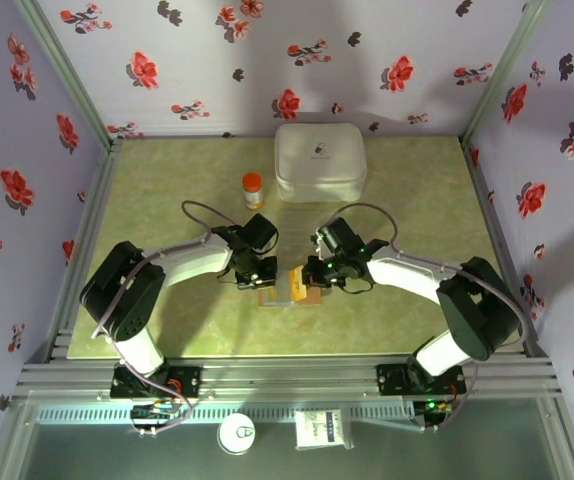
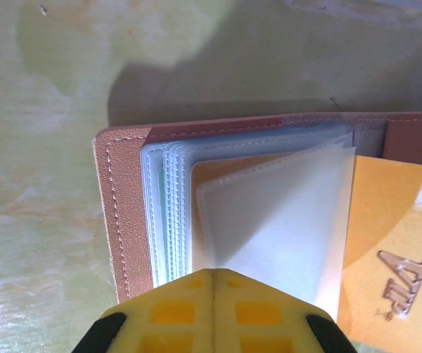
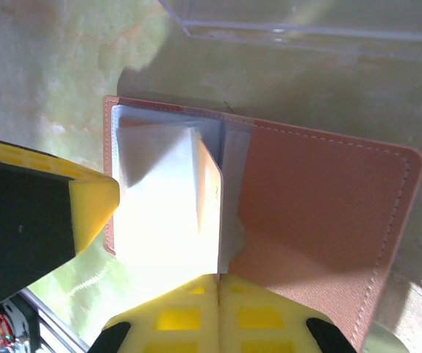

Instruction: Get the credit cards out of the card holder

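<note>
Brown stitched holder (image 1: 312,296) lies open on the green surface (image 1: 167,180), on the near side of the white case (image 1: 320,162) and well apart from it. Clear sleeves fan up from its spine. An orange-yellow card (image 2: 395,228) shows beside the raised sleeve. Left end effector (image 2: 212,283): fingers pressed together, tips at the sleeve edge. Right end effector (image 3: 218,283): fingers likewise together, tips at the opposite sleeve edge. Whether either pinches a sleeve or card cannot be told.

One camera looks down from above and behind; both wrist cameras sit close over the same card holder (image 2: 119,213).
</note>
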You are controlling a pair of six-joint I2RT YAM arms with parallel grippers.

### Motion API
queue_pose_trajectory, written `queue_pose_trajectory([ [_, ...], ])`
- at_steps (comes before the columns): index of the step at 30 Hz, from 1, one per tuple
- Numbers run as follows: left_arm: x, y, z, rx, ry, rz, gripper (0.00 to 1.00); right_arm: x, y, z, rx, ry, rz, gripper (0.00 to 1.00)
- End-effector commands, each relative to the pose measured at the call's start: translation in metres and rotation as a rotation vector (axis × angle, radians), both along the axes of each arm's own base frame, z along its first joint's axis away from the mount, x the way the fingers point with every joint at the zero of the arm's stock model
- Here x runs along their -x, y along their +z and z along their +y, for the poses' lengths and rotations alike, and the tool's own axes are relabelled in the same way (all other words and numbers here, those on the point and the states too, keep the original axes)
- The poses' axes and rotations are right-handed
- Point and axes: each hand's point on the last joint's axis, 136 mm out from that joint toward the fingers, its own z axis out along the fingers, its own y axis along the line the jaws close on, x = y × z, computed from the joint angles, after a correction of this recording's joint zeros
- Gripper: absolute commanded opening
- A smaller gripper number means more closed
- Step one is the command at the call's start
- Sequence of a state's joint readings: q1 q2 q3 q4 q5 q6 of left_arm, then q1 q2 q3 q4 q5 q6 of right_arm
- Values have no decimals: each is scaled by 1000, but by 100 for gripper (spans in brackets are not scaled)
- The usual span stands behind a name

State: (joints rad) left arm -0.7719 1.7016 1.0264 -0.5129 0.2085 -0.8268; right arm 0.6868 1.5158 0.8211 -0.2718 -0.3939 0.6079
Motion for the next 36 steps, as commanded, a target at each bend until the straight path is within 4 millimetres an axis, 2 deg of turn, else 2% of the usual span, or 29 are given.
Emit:
queue_pose_trajectory([
  [1, -13, 26, -2, 23, -10, -65, 0, 1, 8, -21, 145, 110, -60, 2],
  [9, -32, 44, 17, 55, 47, -128, 0, -18, 45, -36, 310, 322, -230, 0],
  [12, -35, 46, 20, 62, 50, -129, 0, -28, 53, -39, 359, 375, -283, 0],
  [19, -41, 50, 27, 62, 59, -145, 0, -39, 66, -25, 363, 634, -398, 0],
  [24, -54, 51, 25, 76, 73, -183, 0, -54, 66, -30, 472, 864, -466, 0],
  [30, -71, 56, 20, 72, 71, -232, 0, -77, 71, -28, 492, 982, -474, 0],
  [36, -79, 70, 18, 94, 83, -265, 0, -89, 68, -18, 483, 1092, -435, 0],
])
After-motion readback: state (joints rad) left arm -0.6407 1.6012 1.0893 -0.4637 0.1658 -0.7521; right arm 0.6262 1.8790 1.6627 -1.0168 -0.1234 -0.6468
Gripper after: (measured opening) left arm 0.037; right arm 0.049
